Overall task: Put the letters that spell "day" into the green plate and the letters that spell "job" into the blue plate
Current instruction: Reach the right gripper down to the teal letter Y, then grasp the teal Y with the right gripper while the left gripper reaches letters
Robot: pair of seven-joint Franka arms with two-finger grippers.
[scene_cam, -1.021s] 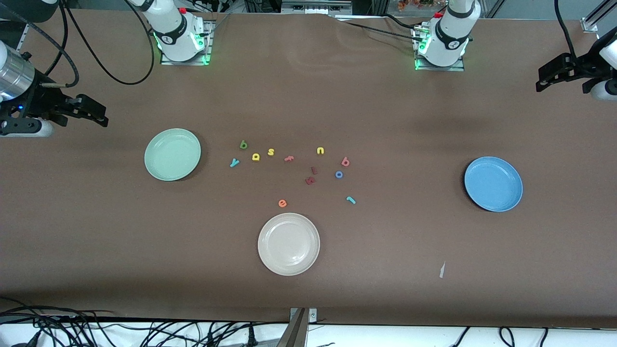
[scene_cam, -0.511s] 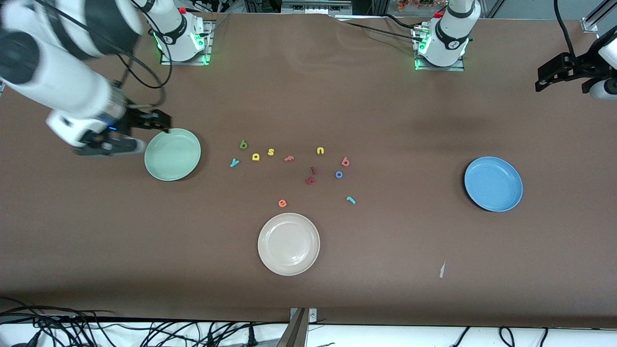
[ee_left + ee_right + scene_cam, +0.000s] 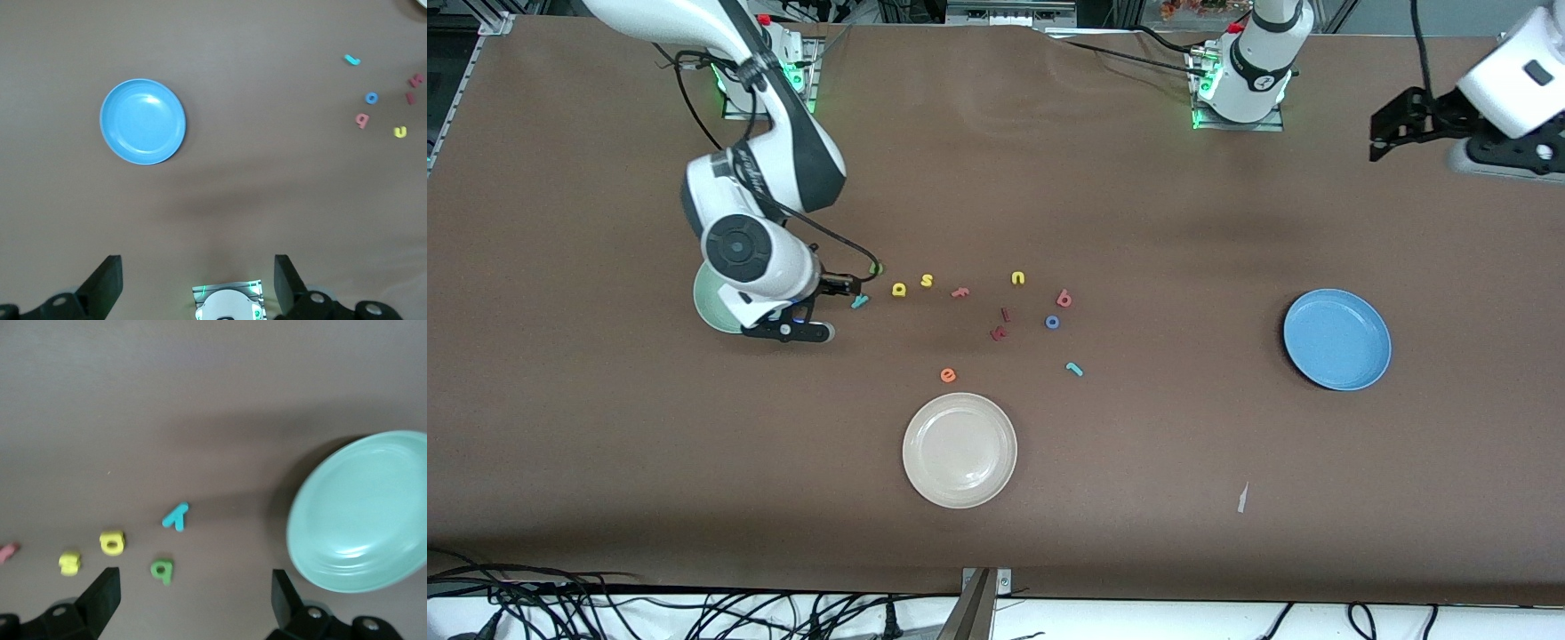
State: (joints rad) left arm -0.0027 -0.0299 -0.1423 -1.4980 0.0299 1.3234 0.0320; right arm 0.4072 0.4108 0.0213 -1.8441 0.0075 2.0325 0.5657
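Note:
My right gripper [image 3: 845, 287] hangs open and empty over the table between the green plate [image 3: 705, 313] and the row of letters. In the right wrist view its jaws [image 3: 193, 593] stand wide, with the green d [image 3: 162, 571] just ahead of them, the teal y [image 3: 176, 516] and yellow a [image 3: 112, 543] close by, and the green plate [image 3: 363, 513] to one side. The red-pink b [image 3: 1064, 298], blue o [image 3: 1052, 322] and teal j [image 3: 1074, 369] lie mid-table. The blue plate [image 3: 1337, 339] sits empty. My left gripper [image 3: 1383, 133] waits open, high at its end of the table.
A cream-white plate [image 3: 959, 450] lies nearer the front camera than the letters. A yellow s [image 3: 927, 281], a yellow u [image 3: 1018, 278], a pink letter [image 3: 960, 292], two dark red letters [image 3: 1000, 324] and an orange e [image 3: 948, 375] lie among the letters. The right arm covers most of the green plate.
The right arm has swung in from its end of the table, across the green plate, to the d and y. The left gripper has shifted slightly. No letter has moved.

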